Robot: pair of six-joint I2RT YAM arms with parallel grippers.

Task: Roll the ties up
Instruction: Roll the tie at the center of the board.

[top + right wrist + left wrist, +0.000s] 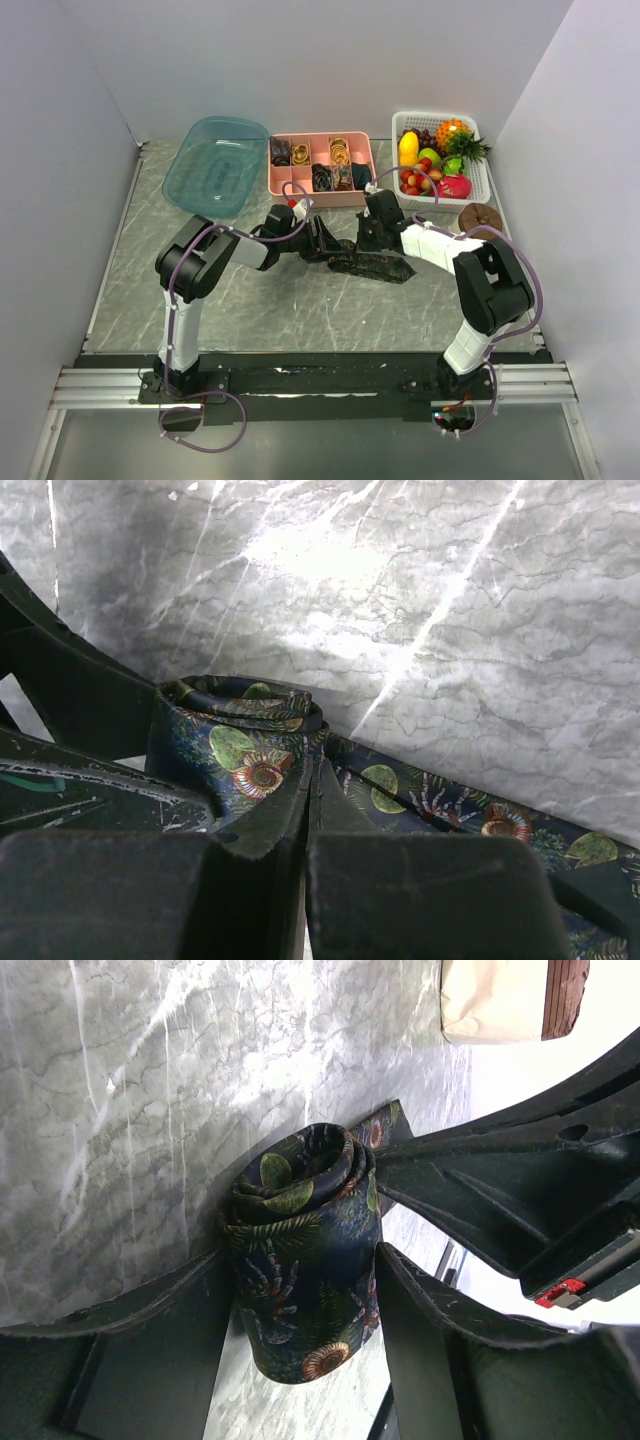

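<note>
- Ties on the counter [250, 310]: one dark tie [300, 1260] with a leaf-and-shell print, one end coiled, the rest lying flat.
- Left fingers [150, 1340]: two, open on either side of the coil.
- Right fingers [265, 825]: two, pressed together, tips at the coil.
- Pink tray [335, 199]: six rolled ties [322, 177] show.
- One fruit basket [483, 180], one blue tub [215, 165].

We see plain white walls [300, 60] on 3 sides, grey marble-look surface [300, 310] w/ pale veins, metal rails [100, 385] at near edge, bright overhead glare
</note>
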